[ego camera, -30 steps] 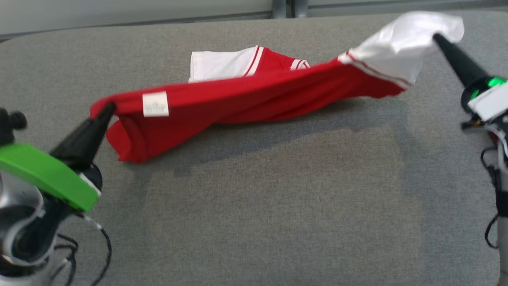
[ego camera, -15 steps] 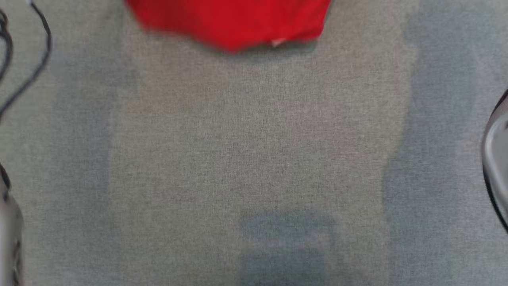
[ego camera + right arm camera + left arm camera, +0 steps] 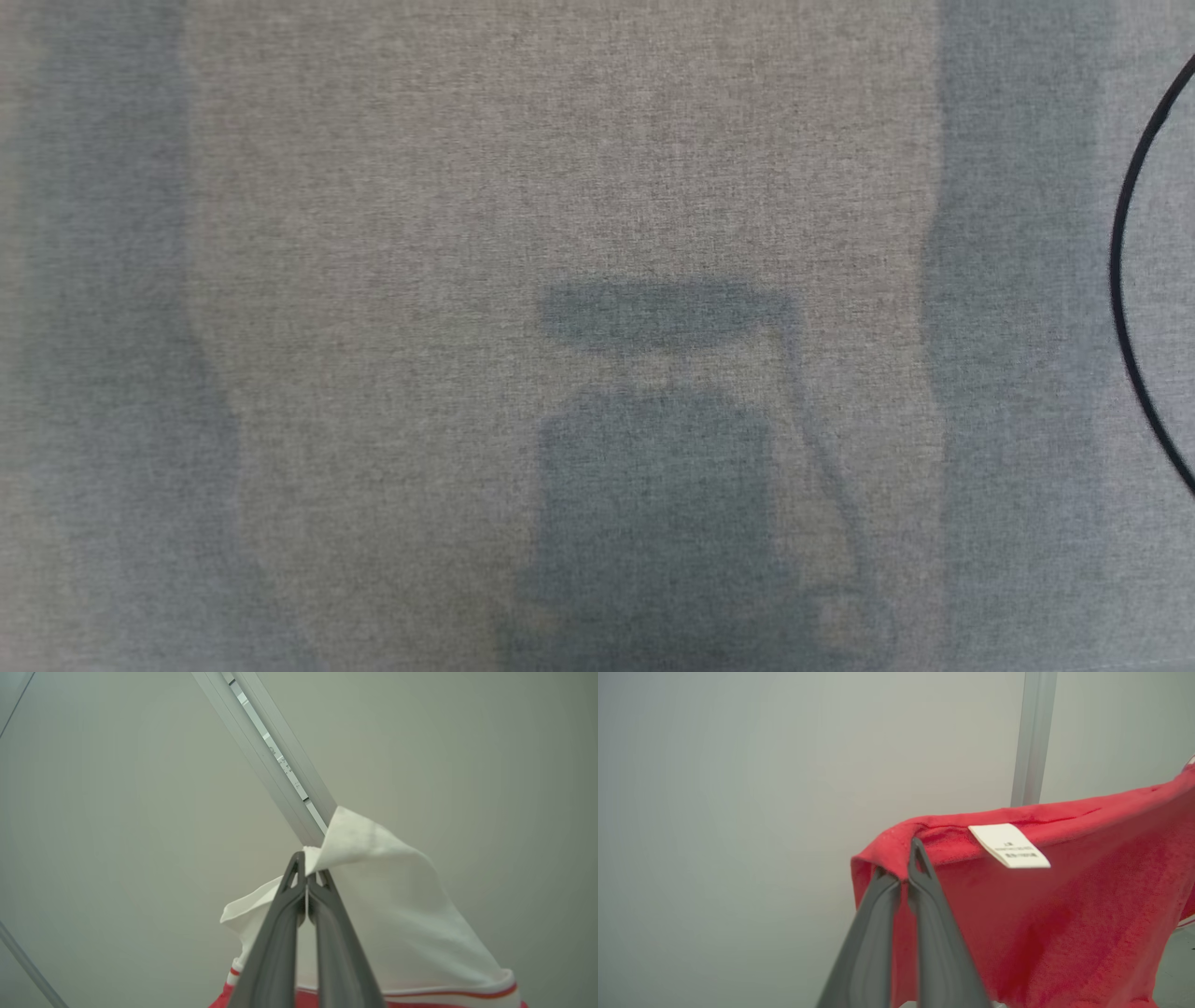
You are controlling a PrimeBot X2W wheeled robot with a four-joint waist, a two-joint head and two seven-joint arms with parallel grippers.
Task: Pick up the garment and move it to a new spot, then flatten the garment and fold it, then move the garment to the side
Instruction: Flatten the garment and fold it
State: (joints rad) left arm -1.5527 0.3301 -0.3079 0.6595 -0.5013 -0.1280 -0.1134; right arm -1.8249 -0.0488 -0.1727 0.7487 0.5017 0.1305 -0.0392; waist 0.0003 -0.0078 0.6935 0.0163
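The left gripper is pinched tight on the red top edge of the garment, just left of the white care label in its wrist view. The cloth drapes down and off to the right of that label. The right gripper is clamped closed too, on the white sleeve, so the garment hangs from both in front of a pale wall. The head view looks down on a grey fabric surface with a black cable curving at its right edge.
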